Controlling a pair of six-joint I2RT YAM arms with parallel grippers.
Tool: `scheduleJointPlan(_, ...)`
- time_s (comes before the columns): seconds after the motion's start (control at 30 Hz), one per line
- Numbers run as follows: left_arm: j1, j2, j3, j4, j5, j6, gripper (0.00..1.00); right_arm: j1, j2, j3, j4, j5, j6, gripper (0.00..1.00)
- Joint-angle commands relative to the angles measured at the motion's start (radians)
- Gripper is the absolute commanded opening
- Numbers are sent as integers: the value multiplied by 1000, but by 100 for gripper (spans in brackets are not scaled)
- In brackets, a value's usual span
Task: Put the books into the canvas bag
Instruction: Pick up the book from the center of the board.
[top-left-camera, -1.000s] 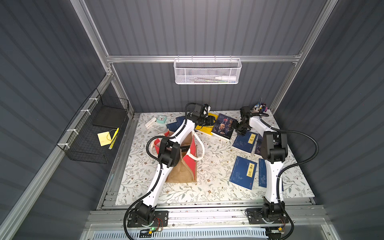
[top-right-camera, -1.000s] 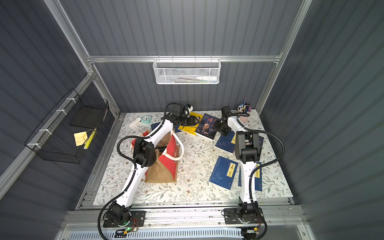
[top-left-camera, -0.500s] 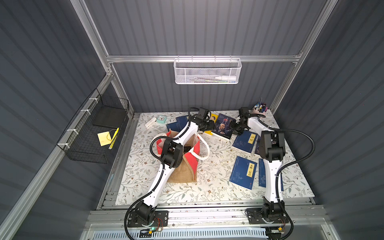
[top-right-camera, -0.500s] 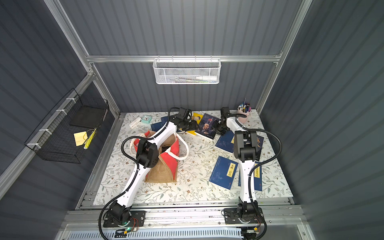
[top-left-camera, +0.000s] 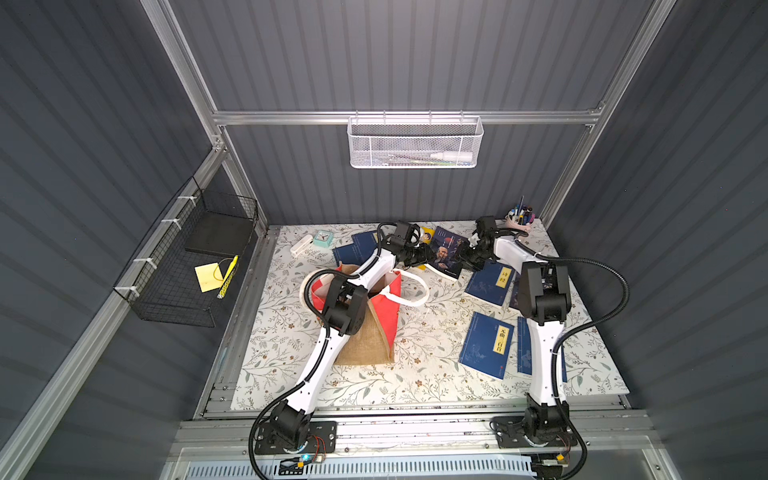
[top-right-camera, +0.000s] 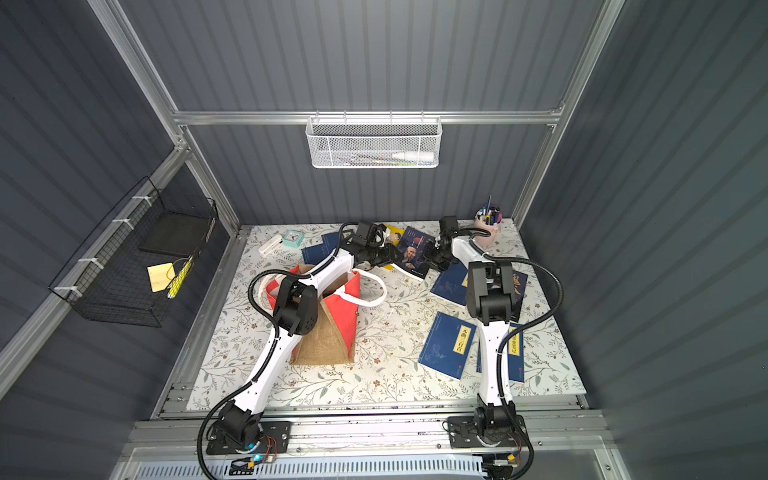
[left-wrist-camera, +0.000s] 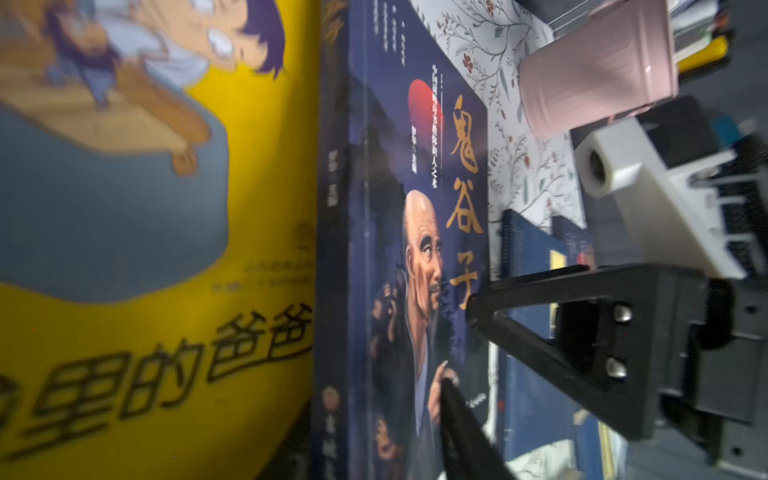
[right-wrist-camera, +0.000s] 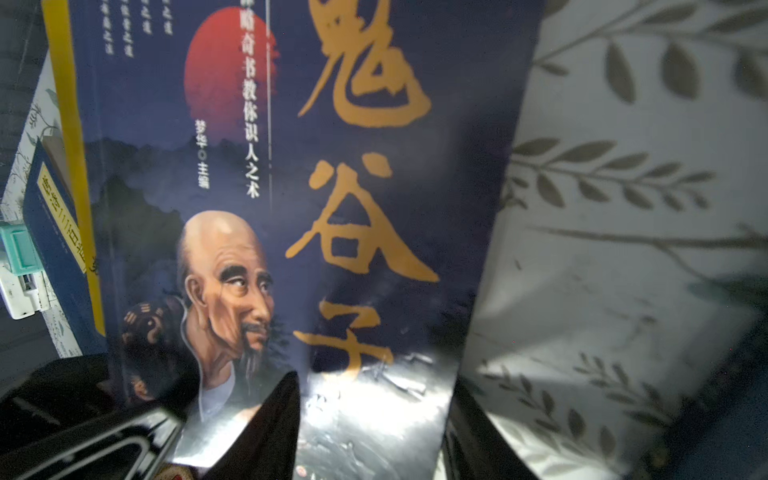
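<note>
Books lie scattered across the floral surface as both my arms stretch to its far side and meet over one dark book, its cover bearing orange characters and a bald, bearded face. My left fingers sit at its spine side, where it lies partly over the yellow book. The left wrist view shows one tip over the cover and the other, dark, past the spine by the yellow book, so they are parted. My right fingers stand apart at the opposite edge. One tip is over the glossy cover and the other is just off it above the cloth, with the book's corner between them. The dark book rests on the surface just beyond the canvas bag, outside it. The bag stands upright under my left forearm, tan front and red side panel showing. Navy books rest behind the bag, and more of them, with yellow labels, lie to the right around my right arm. A pink pen cup stands in the far right corner, and a small teal clock sits at the far left.
</note>
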Motion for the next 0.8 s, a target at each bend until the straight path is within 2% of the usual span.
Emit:
scheduleJointPlan(0.0,-9,3,-94,95,129,-40,20,25,-10,-65,-64,-52,-17,54)
scheduleJointPlan(0.1,-9,-41,-129,106,136,-38,5,25,-60,-114,-56,-47,-26,53)
scheduleJointPlan(0.17,-9,-79,-157,112,136,-28,0,25,-108,-150,-55,-35,-33,53)
scheduleJointPlan(0.33,-9,-198,-220,117,127,27,0,25,-272,-248,-60,2,-54,58)
scheduleJointPlan(0.57,-11,-423,-361,144,127,140,0,25,-579,-430,-56,31,-46,62)
scheduleJointPlan(0.77,-11,-650,-519,169,121,214,0,24,-896,-627,24,-34,-2,63)
